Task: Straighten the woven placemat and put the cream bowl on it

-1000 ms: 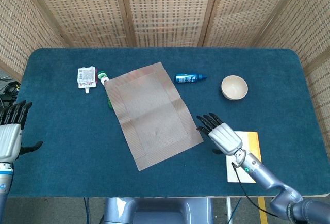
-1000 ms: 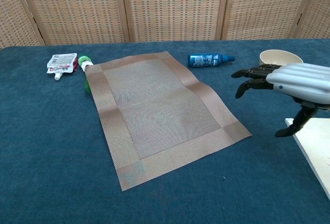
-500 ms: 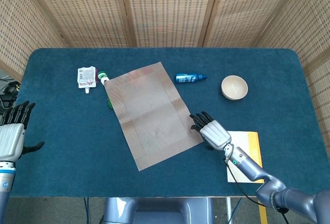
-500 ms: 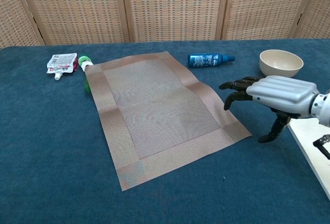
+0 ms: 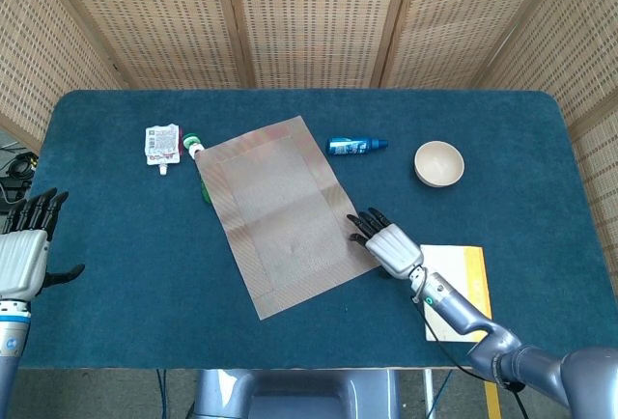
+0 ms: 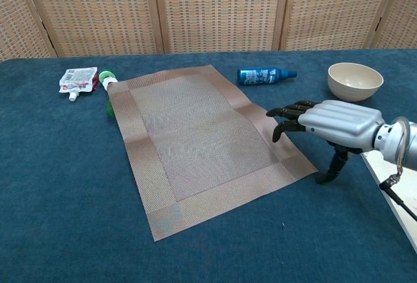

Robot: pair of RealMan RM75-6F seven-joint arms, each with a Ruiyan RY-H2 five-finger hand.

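Placemat lies skewed on the blue cloth table, one corner toward the front edge, and the bowl sits well apart to its right, empty and upright. Right hand hovers low at the mat's right edge, palm down, fingers spread over the border, holding nothing. Left hand waits off the table's left edge, fingers apart, empty too. No writing is readable: the blue bottle lying near the mat's far corner has a label too small to make out, same for the white pouch at far left. A green item is tucked under the mat's left corner. Yellow-edged white pad lies at front right. Woven screens close off the back.
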